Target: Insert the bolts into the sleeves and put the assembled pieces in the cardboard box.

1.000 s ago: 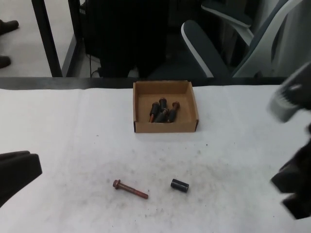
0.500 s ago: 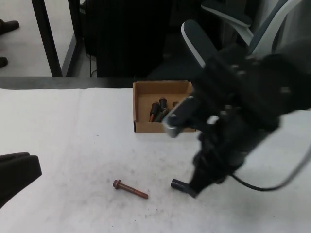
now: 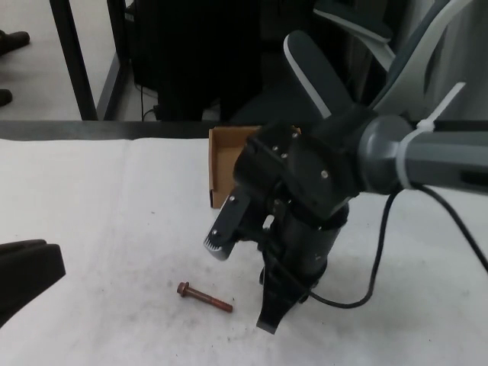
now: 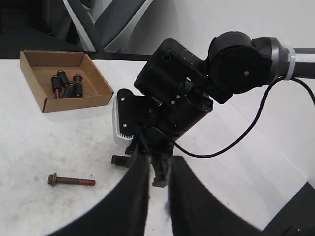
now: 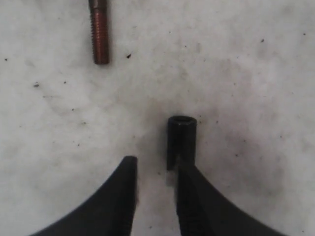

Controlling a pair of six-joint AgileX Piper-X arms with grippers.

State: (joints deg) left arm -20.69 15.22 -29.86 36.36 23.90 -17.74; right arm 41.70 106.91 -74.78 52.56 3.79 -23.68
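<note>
A copper-coloured bolt (image 3: 204, 297) (image 4: 71, 181) lies loose on the white bench; its threaded end (image 5: 100, 34) reaches into the right wrist view. The short black sleeve (image 5: 181, 140) (image 4: 118, 160) lies nearby. My right gripper (image 5: 155, 164) (image 3: 273, 316) points down at it, open. One fingertip (image 5: 181, 172) is still above the sleeve's near end, and the sleeve is not between the fingers. The cardboard box (image 4: 74, 102) (image 3: 221, 164) farther back holds several assembled pieces (image 4: 66, 86). My left gripper (image 4: 160, 163) (image 3: 27, 278) hovers at the near left, open by a narrow gap and holding nothing.
The right arm's bulk (image 3: 313, 191) hangs over the bench's middle and covers most of the box in the high view, with its cable (image 3: 377, 252) trailing to the right. Office chairs (image 3: 335, 61) stand beyond the far edge. Bare bench lies left of the bolt.
The right arm swung in from the right edge to the middle and came down over the sleeve. It now hides the sleeve and much of the box in the high view. The left gripper stayed still.
</note>
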